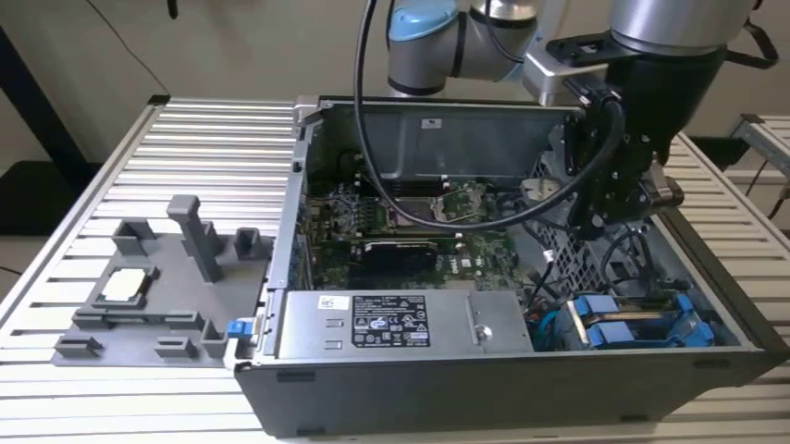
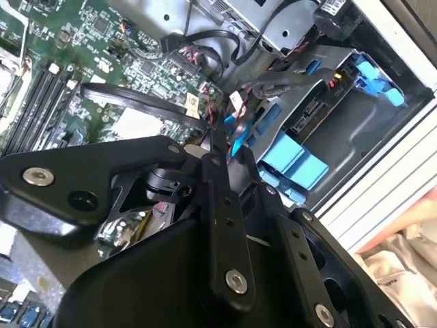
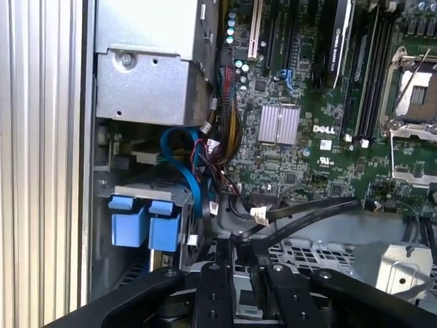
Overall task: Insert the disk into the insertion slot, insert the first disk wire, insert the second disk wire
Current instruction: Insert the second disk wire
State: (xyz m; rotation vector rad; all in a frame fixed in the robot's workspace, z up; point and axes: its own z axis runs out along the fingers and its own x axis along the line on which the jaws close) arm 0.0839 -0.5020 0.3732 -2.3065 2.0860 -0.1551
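Exterior view: a ribbed metal counter [image 1: 185, 157] carries an open computer case [image 1: 494, 398], insides facing up. The robot arm [image 1: 667, 55] comes down from above into the case at the exterior view's right. A grey plastic fixture [image 1: 185, 277] sits on the counter at the exterior view's left, just beside the case, with a small pale block [image 1: 126, 285] on it.

Inside the case, the green motherboard [image 1: 420, 231] is in the middle and the grey labelled power supply box [image 1: 395, 324] lies along the near wall. The disk [image 1: 635, 322] sits in the near corner at the exterior view's right, beside the power supply box, with its blue end tabs [image 1: 605, 319] towards that box. In the second wrist view the disk [image 2: 311, 113] lies seated in the grey insertion slot [image 2: 362, 130].

The gripper [image 1: 613, 215] hangs inside the case above the disk and apart from it. In the first wrist view the gripper [image 3: 235, 244] is pressed nearly together, pinching the end of a black wire [image 3: 307, 212] that runs off over the metal cage beside the motherboard. A blue wire [image 3: 194, 181] curls between the power supply box and the disk tabs.
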